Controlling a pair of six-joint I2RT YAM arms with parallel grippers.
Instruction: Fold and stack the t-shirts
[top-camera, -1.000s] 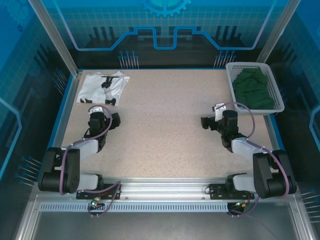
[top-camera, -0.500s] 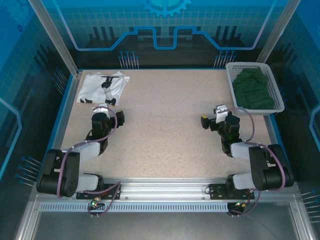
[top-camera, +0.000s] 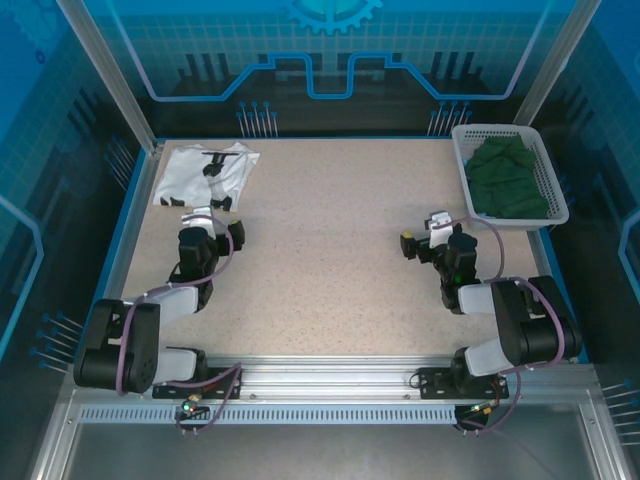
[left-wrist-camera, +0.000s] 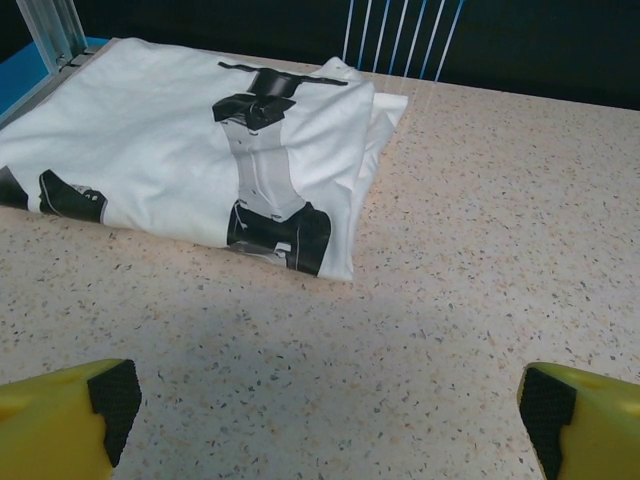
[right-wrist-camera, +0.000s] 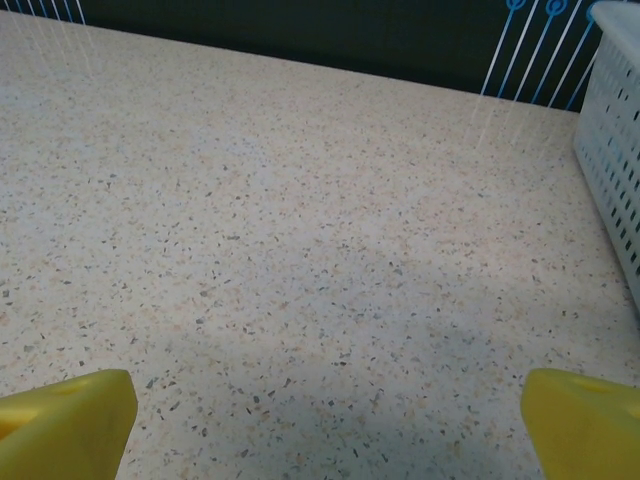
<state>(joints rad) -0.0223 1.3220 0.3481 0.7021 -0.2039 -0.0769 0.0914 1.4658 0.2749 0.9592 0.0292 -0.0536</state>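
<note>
The white t-shirt with its black print lies folded at the table's far left corner; in the left wrist view the white t-shirt sits just ahead of the fingers. The dark green t-shirt lies crumpled inside the white basket at the far right. My left gripper hovers low, a little nearer than the white shirt, open and empty. My right gripper rests over bare table left of the basket, open and empty.
The speckled tabletop stretches between the two arms. The basket's lattice wall stands at the right edge of the right wrist view. Blue frame rails and glass walls border the table.
The left gripper has risen a little, and the right has stayed at the same height. The grippers shifted only slightly and stayed open. The shirts have not moved.
</note>
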